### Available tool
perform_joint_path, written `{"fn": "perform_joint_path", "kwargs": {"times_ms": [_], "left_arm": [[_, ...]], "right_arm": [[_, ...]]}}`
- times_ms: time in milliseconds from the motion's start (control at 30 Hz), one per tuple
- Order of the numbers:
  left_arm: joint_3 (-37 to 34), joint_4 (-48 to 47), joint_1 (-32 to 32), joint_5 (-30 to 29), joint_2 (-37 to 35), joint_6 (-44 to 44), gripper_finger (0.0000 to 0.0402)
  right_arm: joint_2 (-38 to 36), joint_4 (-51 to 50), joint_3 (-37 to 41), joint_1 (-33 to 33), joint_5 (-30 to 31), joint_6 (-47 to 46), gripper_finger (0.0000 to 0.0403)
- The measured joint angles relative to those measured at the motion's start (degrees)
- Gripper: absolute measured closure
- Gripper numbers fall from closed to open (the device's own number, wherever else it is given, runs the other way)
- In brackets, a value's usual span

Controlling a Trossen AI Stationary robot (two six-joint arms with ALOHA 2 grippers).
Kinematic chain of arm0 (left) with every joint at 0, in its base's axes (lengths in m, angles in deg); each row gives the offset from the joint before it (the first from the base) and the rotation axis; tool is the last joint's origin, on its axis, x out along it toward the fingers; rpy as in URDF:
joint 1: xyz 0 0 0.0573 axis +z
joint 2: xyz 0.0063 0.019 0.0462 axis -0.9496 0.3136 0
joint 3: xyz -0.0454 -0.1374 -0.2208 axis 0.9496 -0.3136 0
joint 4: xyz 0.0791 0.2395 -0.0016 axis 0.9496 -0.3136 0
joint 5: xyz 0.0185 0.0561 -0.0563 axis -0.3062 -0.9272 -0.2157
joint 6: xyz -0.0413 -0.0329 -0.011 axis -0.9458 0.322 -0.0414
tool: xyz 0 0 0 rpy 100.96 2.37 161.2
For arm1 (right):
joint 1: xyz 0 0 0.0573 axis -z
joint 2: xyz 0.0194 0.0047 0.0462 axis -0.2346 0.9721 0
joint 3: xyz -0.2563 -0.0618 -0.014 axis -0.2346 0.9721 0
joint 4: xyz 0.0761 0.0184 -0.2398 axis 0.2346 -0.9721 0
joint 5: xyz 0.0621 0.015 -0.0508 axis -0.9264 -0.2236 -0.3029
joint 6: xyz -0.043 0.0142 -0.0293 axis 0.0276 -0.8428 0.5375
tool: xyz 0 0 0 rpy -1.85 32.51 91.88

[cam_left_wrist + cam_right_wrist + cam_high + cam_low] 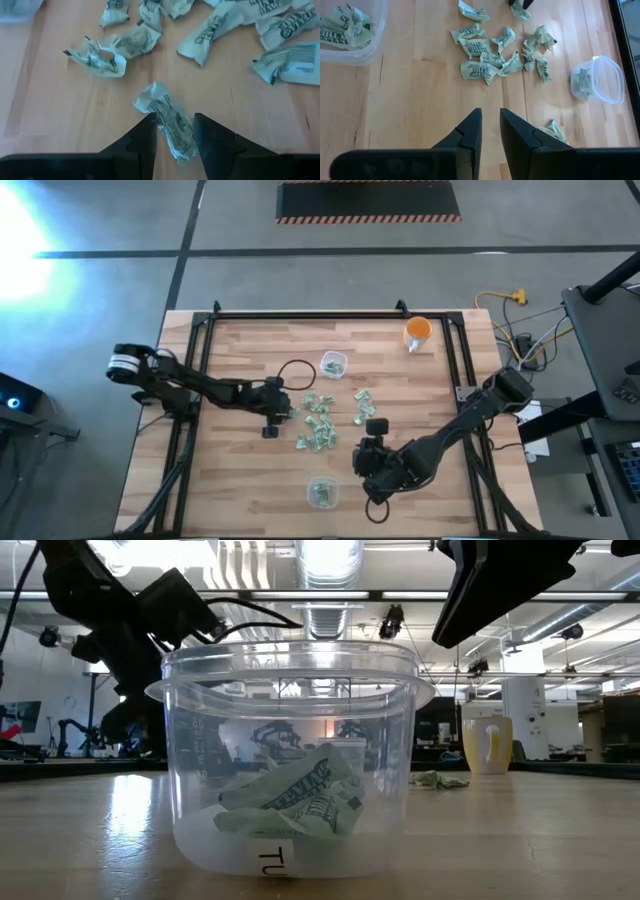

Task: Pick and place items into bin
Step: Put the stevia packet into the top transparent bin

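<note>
Wrapped pieces point(295, 802) already sit in the near bin point(290, 755), yet most items point(322, 423) litter the bench point(240, 480); left hand point(174, 135) straddles one, right hand point(490, 131) hovers narrow, empty.

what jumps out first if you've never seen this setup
A scatter of green-and-white wrapped pieces lies mid-table, between two clear bins that each already hold a few. The left gripper has one wrapped piece between its fingers at the pile's left edge. The right gripper hangs empty above bare wood, and an orange cup sits at the far right.
</note>
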Motion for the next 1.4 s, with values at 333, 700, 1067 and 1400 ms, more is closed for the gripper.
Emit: {"fn": "perform_joint_path", "kwargs": {"times_ms": [333,700,1067,1400], "left_arm": [[0.52,0.2,0.02,0.04,2.0,0.28,0.0288],[0.44,-0.3,0.0,0.52,1.35,1.55,0.0349],[0.51,-0.39,0.02,0.04,1.3,3.42,0.0392],[1.95,-0.56,0.04,-0.26,-1.02,5.98,0.0394]], "right_arm": [[0.0,0.37,0.02,0.0,0.0,0.0,0.0344],[0.0,0.5,0.04,0.0,0.0,0.0,0.0344],[0.0,0.48,0.07,0.0,0.0,0.0,0.0344],[0.0,0.46,0.09,0.0,0.0,0.02,0.0344]]}}
